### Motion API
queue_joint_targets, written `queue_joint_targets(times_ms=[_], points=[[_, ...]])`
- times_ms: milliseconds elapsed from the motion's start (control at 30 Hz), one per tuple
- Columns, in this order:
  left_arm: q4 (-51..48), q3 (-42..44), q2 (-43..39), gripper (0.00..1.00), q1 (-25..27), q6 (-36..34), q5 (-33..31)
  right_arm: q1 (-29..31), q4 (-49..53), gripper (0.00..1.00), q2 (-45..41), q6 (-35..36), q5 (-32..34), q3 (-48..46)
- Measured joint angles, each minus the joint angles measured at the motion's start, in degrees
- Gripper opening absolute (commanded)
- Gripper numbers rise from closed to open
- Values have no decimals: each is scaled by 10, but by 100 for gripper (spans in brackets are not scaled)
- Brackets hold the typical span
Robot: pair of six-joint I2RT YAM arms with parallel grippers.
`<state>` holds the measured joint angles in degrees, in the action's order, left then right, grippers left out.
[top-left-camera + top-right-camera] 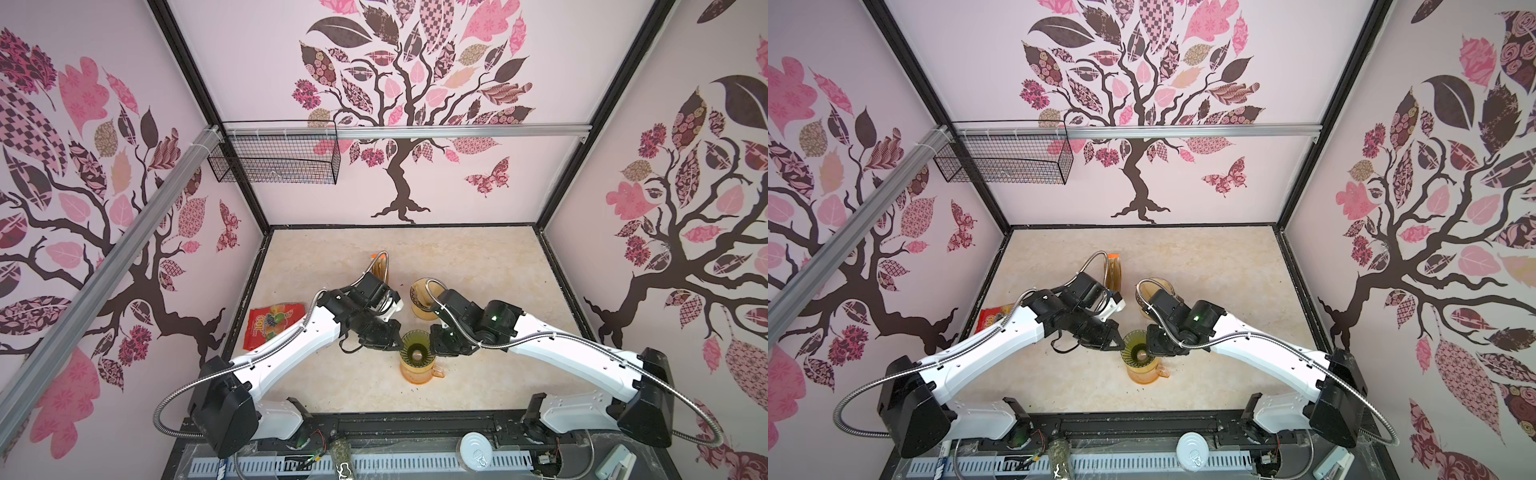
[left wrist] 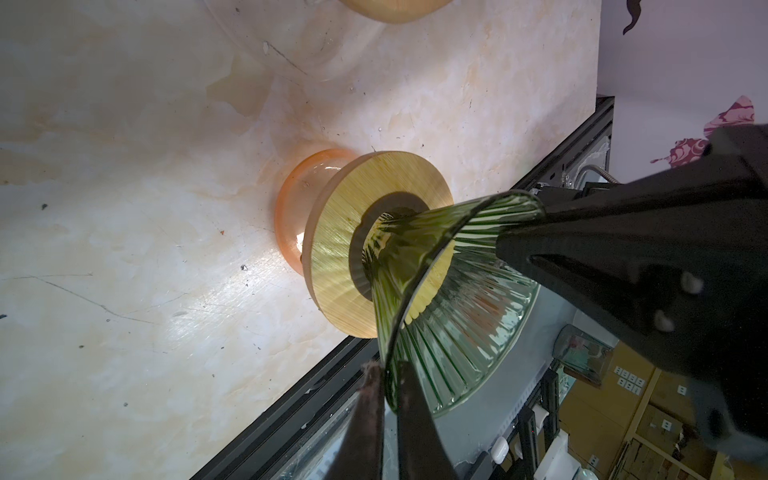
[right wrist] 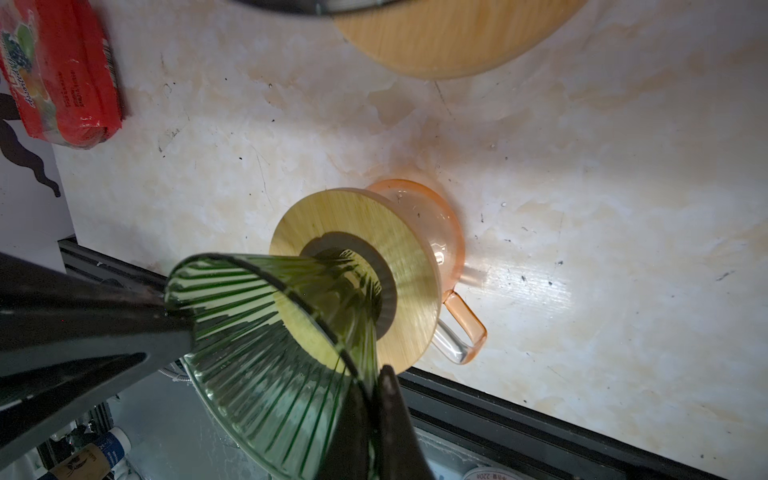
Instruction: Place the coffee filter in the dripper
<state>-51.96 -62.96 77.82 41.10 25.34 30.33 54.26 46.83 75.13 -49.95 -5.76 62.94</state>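
From where I stand, the dripper [image 1: 415,347] sits mid-table, toward the near edge. Its wooden collar [image 3: 407,266] rests on the orange carafe [image 1: 419,372].

Both arms pinch the dripper's lip. The left gripper [image 2: 388,374] is nipped narrow on the left side of the rim, with the glass between its fingers, and the right gripper [image 3: 372,374] does the same on the right side. I take this for steadying or squaring, since a tall glass cone on a small carafe looks easy to tip.

The cone looks empty, with ribbed green glass showing straight through and no paper inside. I cannot pick out the coffee filter with any certainty. It may be with the tan vessel [image 1: 419,297] or the brown holder [image 1: 380,266] on the far side, both half hidden behind the wrists.

The carafe stands close to the black rail [image 3: 540,424] at the near edge, with its handle pointing right. A red packet [image 1: 274,328] lies well off to the left. The table [image 1: 478,270] is open on the right and at the far end. With both grippers at the rim, I reckon one must let go to fetch the paper.
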Motion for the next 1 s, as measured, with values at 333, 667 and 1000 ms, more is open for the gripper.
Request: queue_joint_targets(times_ms=[333, 667, 1000], points=[[-15, -18, 17, 0, 0, 3, 0, -1, 6, 0, 1, 0, 0, 1], [-54, -50, 44, 0, 1, 3, -5, -2, 14, 0, 7, 5, 0, 8], [-73, -68, 59, 0, 6, 4, -14, -3, 22, 0, 14, 13, 0, 14]])
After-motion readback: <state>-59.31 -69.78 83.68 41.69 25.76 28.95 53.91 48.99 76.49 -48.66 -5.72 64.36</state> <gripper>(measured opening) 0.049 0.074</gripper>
